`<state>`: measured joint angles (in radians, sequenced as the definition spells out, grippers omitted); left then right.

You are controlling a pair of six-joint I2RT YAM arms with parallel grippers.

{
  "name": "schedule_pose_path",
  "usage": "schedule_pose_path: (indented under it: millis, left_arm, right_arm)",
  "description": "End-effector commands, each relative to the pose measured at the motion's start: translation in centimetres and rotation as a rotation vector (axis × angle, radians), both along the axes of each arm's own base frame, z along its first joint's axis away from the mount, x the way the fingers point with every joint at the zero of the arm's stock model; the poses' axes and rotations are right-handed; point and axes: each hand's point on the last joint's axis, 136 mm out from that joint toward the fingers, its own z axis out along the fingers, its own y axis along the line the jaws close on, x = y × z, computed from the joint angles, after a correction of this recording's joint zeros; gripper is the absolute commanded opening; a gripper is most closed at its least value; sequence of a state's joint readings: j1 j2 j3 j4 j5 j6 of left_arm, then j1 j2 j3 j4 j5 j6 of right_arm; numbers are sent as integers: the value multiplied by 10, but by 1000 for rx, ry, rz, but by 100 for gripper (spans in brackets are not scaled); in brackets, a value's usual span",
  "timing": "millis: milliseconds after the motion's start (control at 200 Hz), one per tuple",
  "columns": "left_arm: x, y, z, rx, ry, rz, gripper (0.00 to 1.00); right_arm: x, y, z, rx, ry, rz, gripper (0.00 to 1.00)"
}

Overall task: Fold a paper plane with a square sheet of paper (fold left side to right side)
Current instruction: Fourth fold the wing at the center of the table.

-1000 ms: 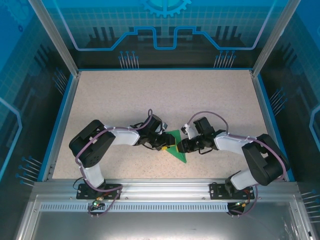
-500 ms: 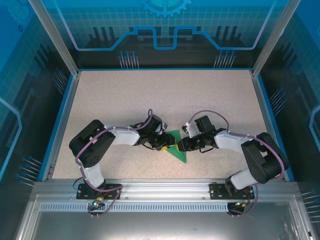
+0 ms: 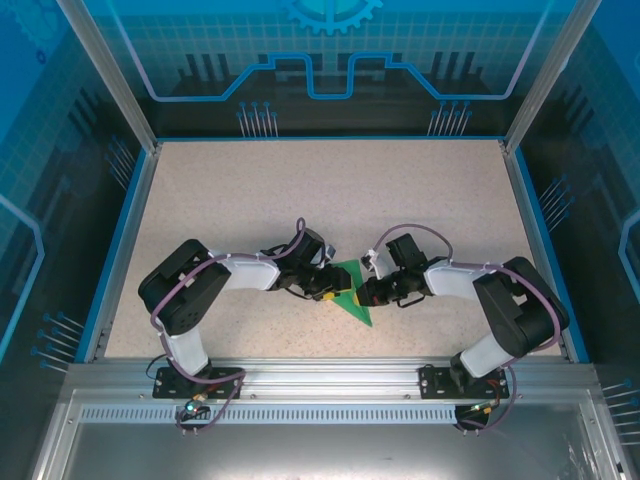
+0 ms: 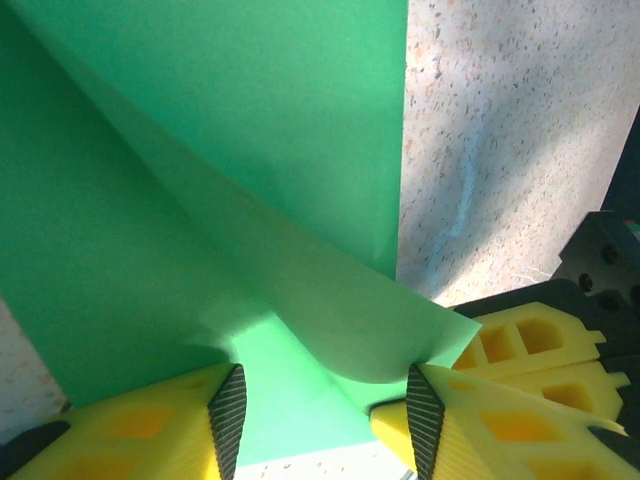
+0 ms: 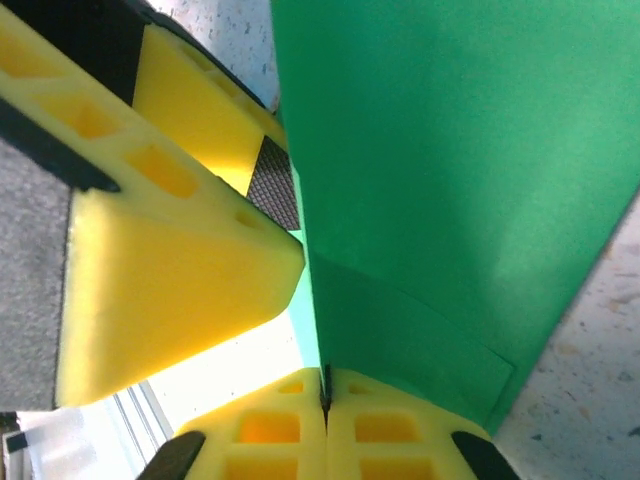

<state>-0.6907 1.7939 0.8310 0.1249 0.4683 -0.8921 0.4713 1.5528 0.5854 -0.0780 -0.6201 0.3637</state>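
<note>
Right end effector (image 5: 325,400) — newly closed, pinching paper (image 5: 460,170)

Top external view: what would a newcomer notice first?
The bright green folded paper stands out, a pointed shape at the front middle of the table. The right gripper is shut on its edge, while the left gripper stands open around a curled flap.

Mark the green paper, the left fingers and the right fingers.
green paper (image 3: 358,308): top view, lower pointed part.
left fingers (image 4: 140,430): left wrist view, yellow body of one finger.
right fingers (image 5: 420,440): right wrist view, yellow finger shut on the paper.
</note>
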Motion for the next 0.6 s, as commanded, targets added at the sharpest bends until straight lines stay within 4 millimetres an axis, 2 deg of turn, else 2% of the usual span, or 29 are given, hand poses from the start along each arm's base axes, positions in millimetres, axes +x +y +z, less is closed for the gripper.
schedule_pose_path:
  millis: [0, 595]
  left_arm:
    - [-4, 9, -22, 84, 31, 15, 51]
    - [-6, 14, -34, 125, 51, 16, 52]
  right_arm:
    - [3, 9, 7, 46, 0, 21, 1]
    - [2, 3, 4, 94, 52, 6, 0]
